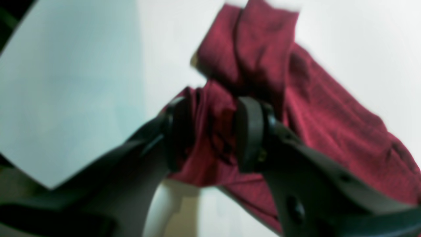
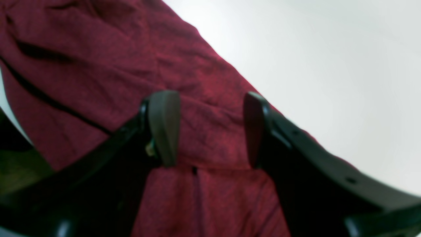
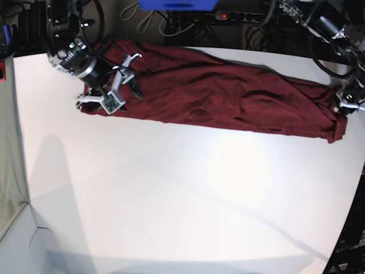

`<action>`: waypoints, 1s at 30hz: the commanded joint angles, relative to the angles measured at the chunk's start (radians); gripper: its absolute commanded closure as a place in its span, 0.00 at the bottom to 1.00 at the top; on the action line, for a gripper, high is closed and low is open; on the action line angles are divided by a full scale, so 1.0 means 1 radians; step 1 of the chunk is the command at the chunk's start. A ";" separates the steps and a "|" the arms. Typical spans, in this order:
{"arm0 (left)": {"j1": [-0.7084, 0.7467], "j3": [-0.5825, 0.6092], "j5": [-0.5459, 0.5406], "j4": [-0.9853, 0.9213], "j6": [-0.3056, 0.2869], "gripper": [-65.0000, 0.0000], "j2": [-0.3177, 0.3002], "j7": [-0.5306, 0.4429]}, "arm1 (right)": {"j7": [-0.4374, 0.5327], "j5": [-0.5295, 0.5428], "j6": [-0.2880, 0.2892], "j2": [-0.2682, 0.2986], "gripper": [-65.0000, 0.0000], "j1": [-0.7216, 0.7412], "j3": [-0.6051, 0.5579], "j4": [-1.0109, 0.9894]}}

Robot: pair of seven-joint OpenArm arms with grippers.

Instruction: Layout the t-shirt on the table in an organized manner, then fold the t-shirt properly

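Observation:
The maroon t-shirt (image 3: 228, 100) lies stretched out in a long band across the far part of the white table (image 3: 171, 194). My left gripper (image 3: 347, 105) is at the shirt's right end. In the left wrist view its jaws (image 1: 213, 131) stand apart, with a bunch of t-shirt (image 1: 329, 112) cloth loose between the pads. My right gripper (image 3: 118, 85) is over the shirt's left end. In the right wrist view it is open (image 2: 210, 131), its pads straddling flat t-shirt (image 2: 98, 65) cloth without pinching it.
Cables and a power strip (image 3: 228, 15) run behind the table's far edge. The table's curved edge (image 3: 356, 188) drops off at the right, and its left edge (image 3: 20, 142) borders grey floor. A wide stretch of bare tabletop lies in front of the shirt.

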 commanded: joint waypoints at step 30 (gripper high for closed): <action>0.205 0.159 -0.020 0.185 -0.006 0.41 -0.113 -0.024 | 0.028 0.014 0.001 0.001 0.52 -0.013 -0.001 0.026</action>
